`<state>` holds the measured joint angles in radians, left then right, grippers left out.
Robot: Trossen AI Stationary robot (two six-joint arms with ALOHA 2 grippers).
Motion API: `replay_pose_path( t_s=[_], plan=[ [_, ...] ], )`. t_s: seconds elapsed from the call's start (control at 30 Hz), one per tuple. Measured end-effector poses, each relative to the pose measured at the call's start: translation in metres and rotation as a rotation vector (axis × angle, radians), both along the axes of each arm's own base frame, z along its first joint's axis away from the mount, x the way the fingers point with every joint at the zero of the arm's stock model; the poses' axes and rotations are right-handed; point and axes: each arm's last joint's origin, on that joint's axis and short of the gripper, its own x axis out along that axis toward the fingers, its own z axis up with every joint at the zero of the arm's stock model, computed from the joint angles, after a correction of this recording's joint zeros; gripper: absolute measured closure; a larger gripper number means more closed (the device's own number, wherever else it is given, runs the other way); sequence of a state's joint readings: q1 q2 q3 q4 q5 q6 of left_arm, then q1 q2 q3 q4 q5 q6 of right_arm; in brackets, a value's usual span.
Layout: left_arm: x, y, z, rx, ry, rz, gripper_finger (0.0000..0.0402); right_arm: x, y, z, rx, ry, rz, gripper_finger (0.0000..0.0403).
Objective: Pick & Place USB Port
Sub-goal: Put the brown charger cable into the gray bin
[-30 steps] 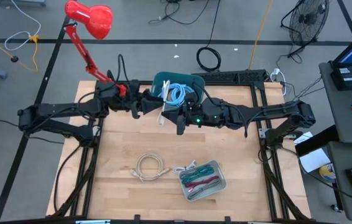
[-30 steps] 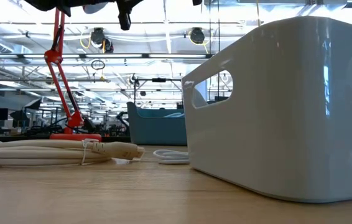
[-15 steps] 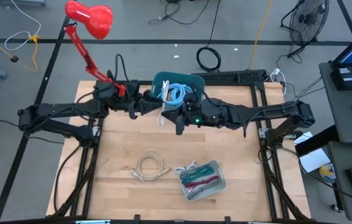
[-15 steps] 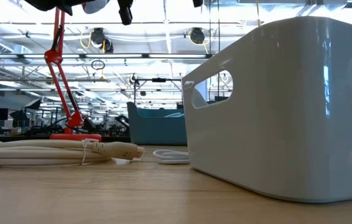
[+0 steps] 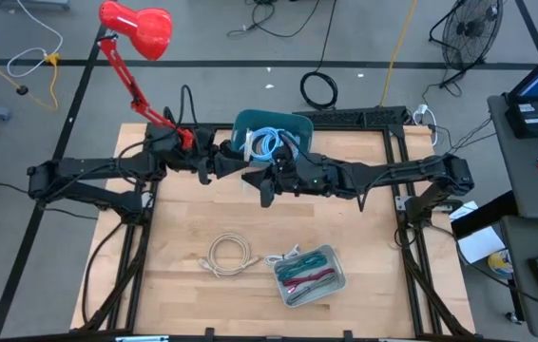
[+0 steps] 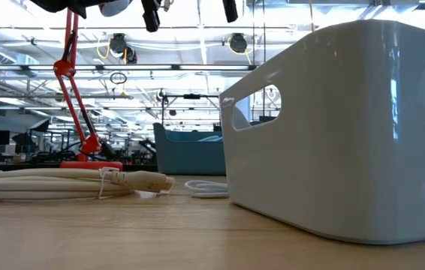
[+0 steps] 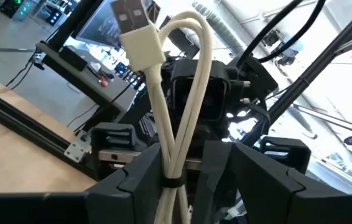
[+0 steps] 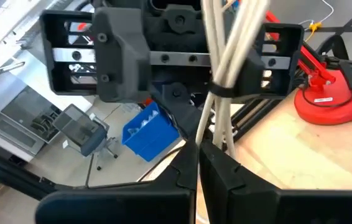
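white usb cable (image 7: 176, 130) hung mid-air between arms above tabletop (image 5: 193, 228). right gripper (image 8: 202, 155) jaws pinched shut on bundle; left gripper (image 7: 185, 165) jaws wide around it, apparently for handover.

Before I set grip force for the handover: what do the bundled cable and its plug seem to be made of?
The cream USB cable looks like smooth, matte rubbery plastic; it loops without kinking. Its plug has a cream moulded-plastic body and a shiny tip, probably metal. A thin dark tie binds it.
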<state>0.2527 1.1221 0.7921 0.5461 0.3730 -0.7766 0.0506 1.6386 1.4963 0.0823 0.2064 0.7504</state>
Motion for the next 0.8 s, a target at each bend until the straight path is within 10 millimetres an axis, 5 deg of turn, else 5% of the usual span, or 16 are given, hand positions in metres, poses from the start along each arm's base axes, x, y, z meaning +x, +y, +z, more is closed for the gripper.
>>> replay_pose_path(
  t_s=[0.4, 0.8],
  plan=[
    [0.0005, -0.0007, -0.0035, 0.007, 0.035, -0.028, 0.0220, 0.0002, -0.0011, 0.0006, -0.003, -0.006, -0.003, 0.0403],
    [-0.0011, 0.0013, -0.0034, 0.031, 0.037, -0.031, 0.0348, 0.0002, 0.0003, 0.0013, -0.006, -0.012, 0.003, 0.0403]
  ],
)
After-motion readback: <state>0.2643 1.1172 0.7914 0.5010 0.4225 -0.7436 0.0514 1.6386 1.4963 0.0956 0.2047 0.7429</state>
